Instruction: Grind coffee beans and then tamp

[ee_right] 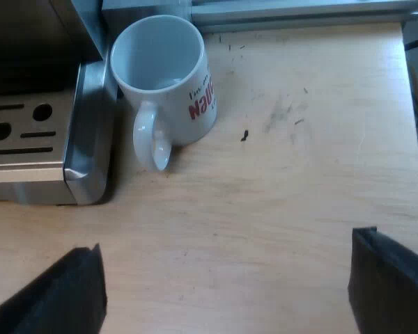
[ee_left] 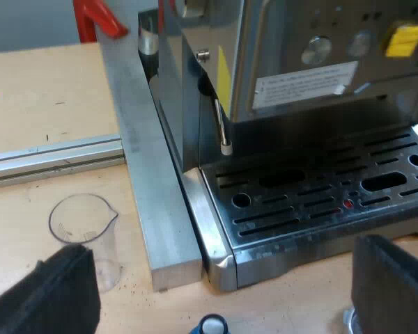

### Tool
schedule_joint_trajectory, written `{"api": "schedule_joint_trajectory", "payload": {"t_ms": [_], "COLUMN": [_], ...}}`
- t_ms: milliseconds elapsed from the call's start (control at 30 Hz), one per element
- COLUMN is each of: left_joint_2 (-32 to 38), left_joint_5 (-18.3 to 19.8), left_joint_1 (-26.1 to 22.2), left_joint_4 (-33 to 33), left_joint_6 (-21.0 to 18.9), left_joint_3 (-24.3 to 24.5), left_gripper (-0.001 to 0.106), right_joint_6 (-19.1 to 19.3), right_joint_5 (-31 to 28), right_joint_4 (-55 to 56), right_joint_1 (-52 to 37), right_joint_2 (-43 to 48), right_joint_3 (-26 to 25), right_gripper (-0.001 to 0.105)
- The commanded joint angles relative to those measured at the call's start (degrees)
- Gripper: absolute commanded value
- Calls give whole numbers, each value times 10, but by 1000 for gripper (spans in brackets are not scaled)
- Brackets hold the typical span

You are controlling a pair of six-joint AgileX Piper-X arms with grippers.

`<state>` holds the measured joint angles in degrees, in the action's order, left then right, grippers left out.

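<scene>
Left end effector [ee_left: 226, 247], fingers spread wide and holding nothing, hangs before the espresso machine [ee_left: 299, 62] and its drip tray [ee_left: 320, 202]; the measuring glass [ee_left: 87, 229] stands on the desk [ee_left: 28, 104] near a metal bar [ee_left: 146, 174]. Right end effector [ee_right: 226, 243], likewise wide open and empty, hangs over the desk, the mug [ee_right: 167, 69] upright just beside the tray's corner

left jaws: black, matte, blocky | right jaws: black, matte, blocky
</scene>
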<state>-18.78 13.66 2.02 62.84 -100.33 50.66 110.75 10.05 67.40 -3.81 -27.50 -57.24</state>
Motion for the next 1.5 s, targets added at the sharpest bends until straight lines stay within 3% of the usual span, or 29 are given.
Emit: {"api": "schedule_joint_trajectory", "payload": {"t_ms": [33,300,400,600,700,900,1100,1233,1333,1400,1500], "left_joint_2": [24,142,182,261,278,274,274,274,274,273,273], "left_joint_5": [-17,-54,-56,-61,-70,-91,-153,-154,-154,-154,-154], "left_joint_1": [3,3,3,3,1,0,0,0,0,0,0], "left_joint_4": [1,6,33,102,138,161,76,-6,-25,-32,-32], "left_joint_6": [3,11,34,34,34,44,42,42,42,42,38], "left_joint_3": [3,3,3,4,12,8,-36,-93,-126,-156,-184], "left_gripper": [75,75,75,75,75,75,75,75,75,75,75], "right_joint_6": [38,43,40,28,-9,0,-6,-14,-15,-15,-15], "right_joint_5": [5,5,5,5,7,43,39,39,39,36,29], "right_joint_4": [25,40,40,40,67,46,-9,-40,-44,-60,-59], "right_joint_1": [1,1,1,1,1,3,3,3,3,3,3], "right_joint_2": [43,163,206,285,308,307,307,306,306,306,306], "right_joint_3": [-1,-1,-1,6,10,31,80,122,130,194,219], "right_gripper": [72,72,72,72,72,72,72,72,72,72,72]}}
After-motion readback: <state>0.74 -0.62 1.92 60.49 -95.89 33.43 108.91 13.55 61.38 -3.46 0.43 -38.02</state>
